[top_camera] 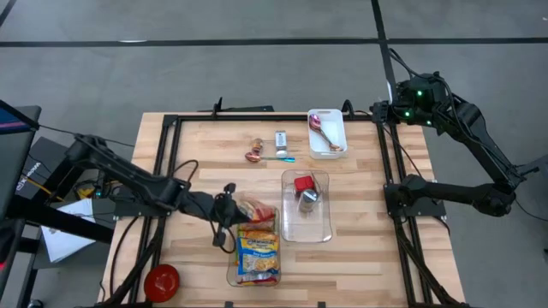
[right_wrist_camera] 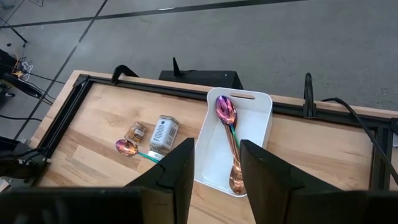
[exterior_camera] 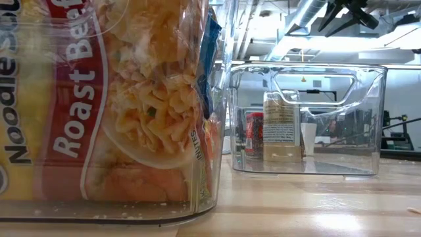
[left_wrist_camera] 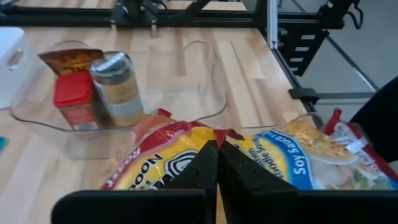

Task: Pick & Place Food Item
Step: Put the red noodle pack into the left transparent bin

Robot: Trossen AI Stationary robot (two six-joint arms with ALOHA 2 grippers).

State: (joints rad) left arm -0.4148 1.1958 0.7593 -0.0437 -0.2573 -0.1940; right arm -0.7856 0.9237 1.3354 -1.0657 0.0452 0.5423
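Observation:
My left gripper reaches in from the table's left and is shut on a red-and-yellow roast beef noodle packet. The packet stands tilted at the far end of a clear bin near the front edge. A blue soy sauce noodle packet lies flat in the same bin. My right gripper waits open and empty, raised over the table's far right corner. My left gripper pinches the packet at its red crimped end between its two shut fingers. The fingers come from the table's left, slanting down. The packet stands tilted below and beside the fingers, and its lower end rests on the bin's floor.
A second clear bin to the right holds a red-capped jar and a silver-lidded jar. A white tray with a spoon stands at the back. A small bottle, a spoon and a red round thing lie loose.

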